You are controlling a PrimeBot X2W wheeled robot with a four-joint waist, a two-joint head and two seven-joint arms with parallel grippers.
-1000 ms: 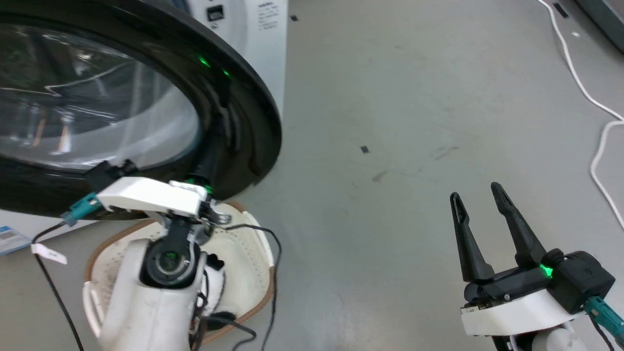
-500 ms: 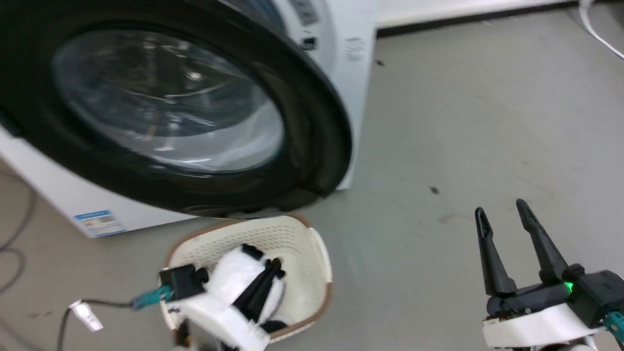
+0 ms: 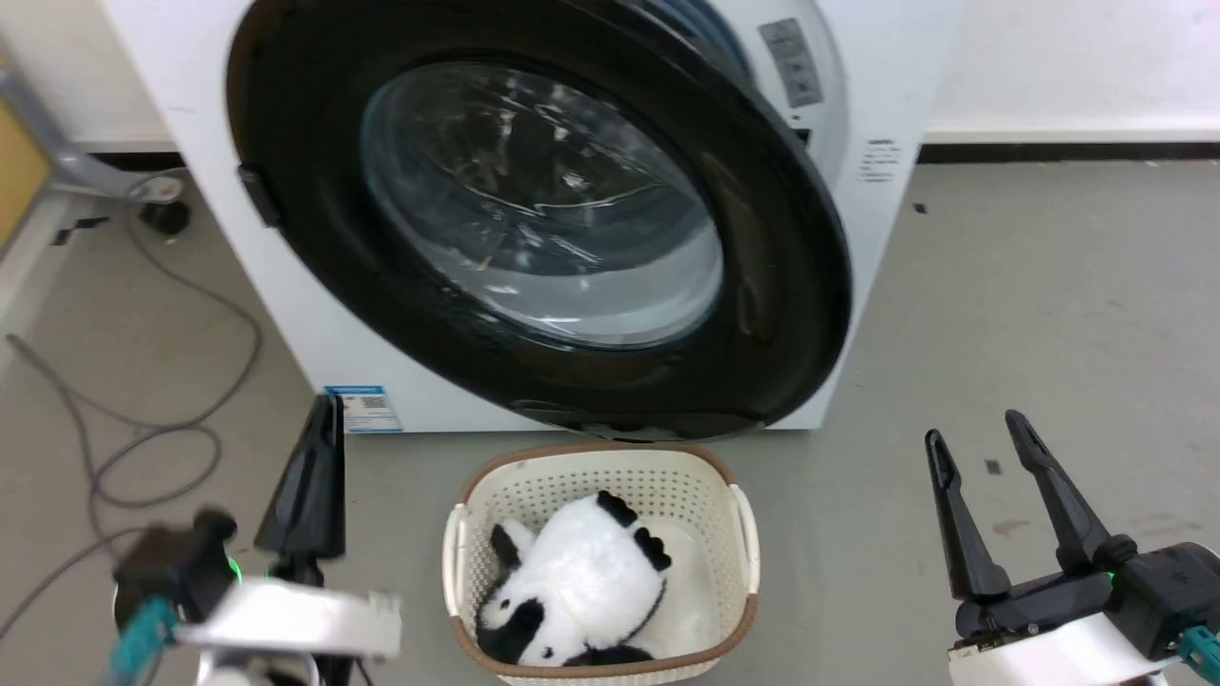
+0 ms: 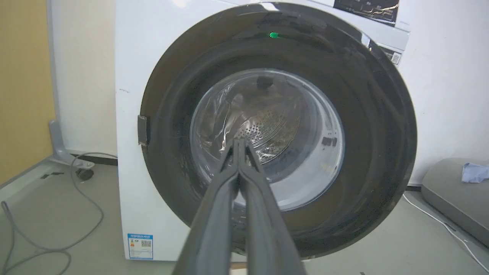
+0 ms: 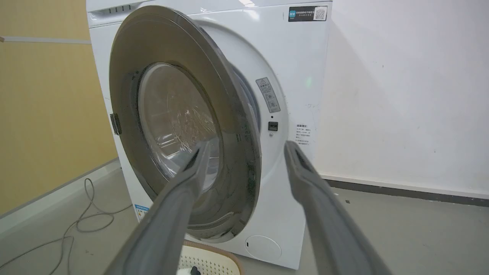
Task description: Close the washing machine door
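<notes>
While the washing machine door [image 3: 543, 229] hangs ajar, both pincers hover short of it.

Low at the left, the left pincer [image 3: 329, 405] has its two dark fingers pressed tight together with nothing between them; in its wrist view they aim straight at the door's glass bowl ahead, not touching it. Beyond and to its left the door's hinge [image 3: 253, 195] sits against the washing machine [image 3: 886, 105], while the door's far edge stands off the white front. Between the pincers, below the door, a cream laundry basket [image 3: 591, 459] holds a panda plush toy [image 3: 572, 581]. The right pincer [image 3: 974, 429] is spread wide and empty, the door's free edge ahead to its left. Judging from this, the closing push is not finished: the next move calls for a firm press near that free edge until the latch catches.
</notes>
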